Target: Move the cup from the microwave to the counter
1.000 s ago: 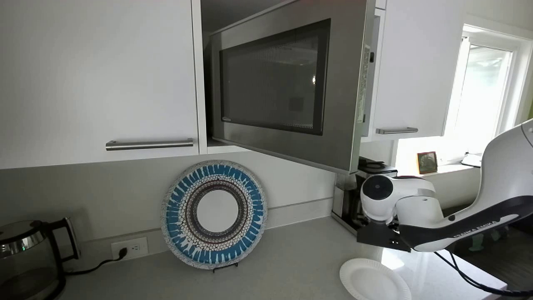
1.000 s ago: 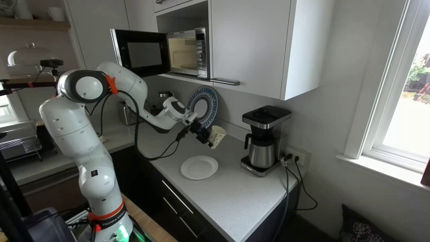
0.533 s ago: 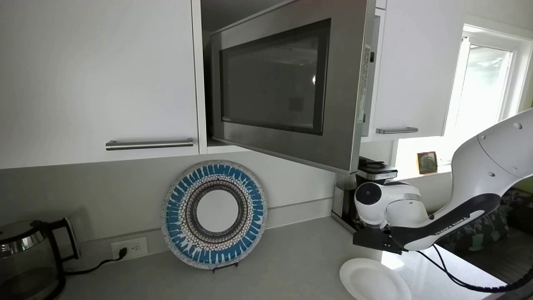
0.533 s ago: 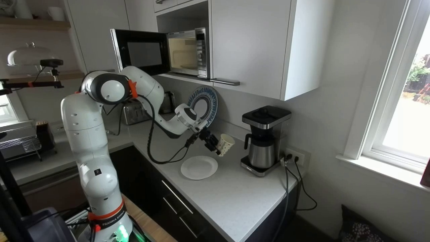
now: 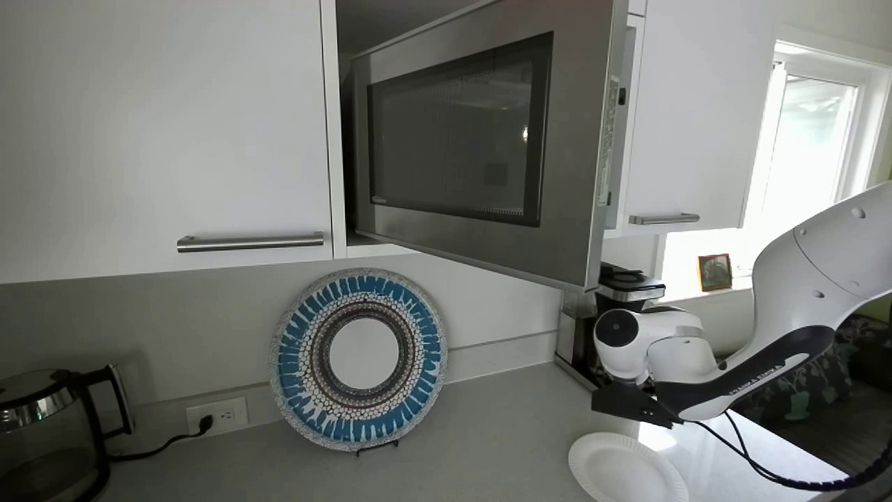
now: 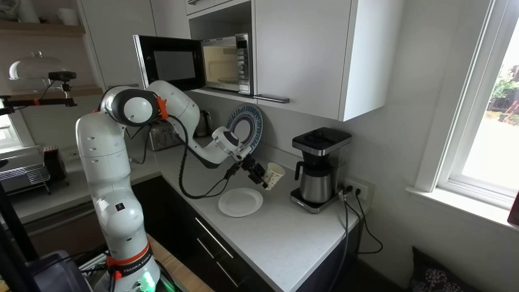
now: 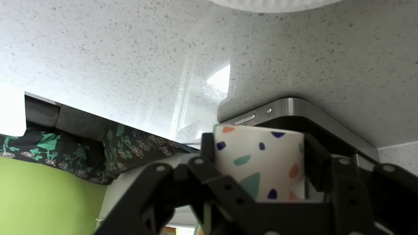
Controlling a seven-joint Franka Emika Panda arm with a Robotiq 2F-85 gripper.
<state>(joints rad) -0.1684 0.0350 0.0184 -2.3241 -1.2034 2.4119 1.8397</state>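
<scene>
The cup [image 6: 274,175] is whitish-cream with small coloured patches, which show clearly in the wrist view [image 7: 271,156]. My gripper [image 6: 263,179] is shut on its sides, one finger on each side. The cup is tilted and held above the counter [image 6: 279,235], between the plate and the coffee maker. In an exterior view the arm's wrist hides the cup, and the counter [image 5: 516,425] shows below. The microwave [image 6: 221,63] sits in the upper cabinet with its door wide open. The outside of its door fills much of an exterior view [image 5: 453,139].
A white plate [image 6: 241,202] lies on the counter close to the gripper; its rim shows in the wrist view [image 7: 274,5]. A black-and-steel coffee maker [image 6: 318,182] stands just beyond the cup. A patterned blue round plate [image 6: 253,121] leans on the wall. Cabinets hang above.
In an exterior view, the arm has carried the cup right and slightly down, towards the coffee maker. Most of this came in the first half second; since then it has barely moved.
</scene>
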